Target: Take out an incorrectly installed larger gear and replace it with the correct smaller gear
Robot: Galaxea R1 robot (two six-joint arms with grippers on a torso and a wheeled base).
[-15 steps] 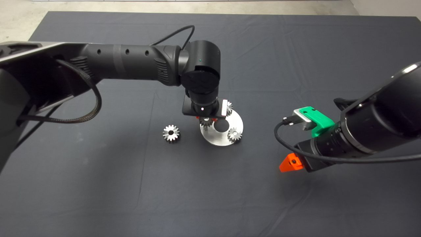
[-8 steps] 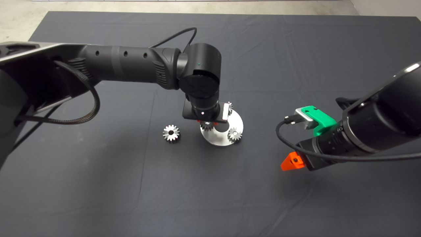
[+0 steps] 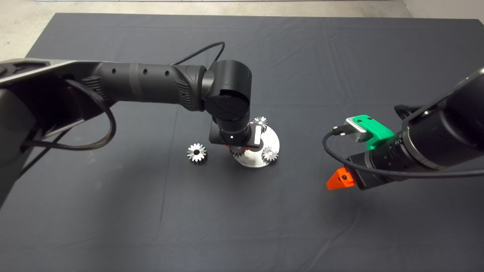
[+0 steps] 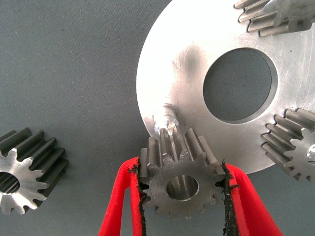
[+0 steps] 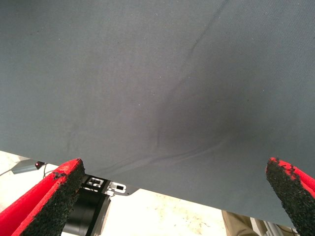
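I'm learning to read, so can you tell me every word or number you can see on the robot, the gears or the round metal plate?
None: no word or number can be read anywhere.
The black joint cap on the left arm has a raised pattern, not letters.
The gear in the left gripper, the loose gear on the mat and the round metal plate are bare metal.
The right gripper shows no markings.

The round plate sits about the middle of the frame on the mat, with one gear at its upper edge and another at its lower right. The left gripper is over the plate's lower-left edge, pinching the smaller gear just off a bare pin. Left of the plate, apart from it, the larger gear lies on the mat, and the right gripper hangs well off to the right.
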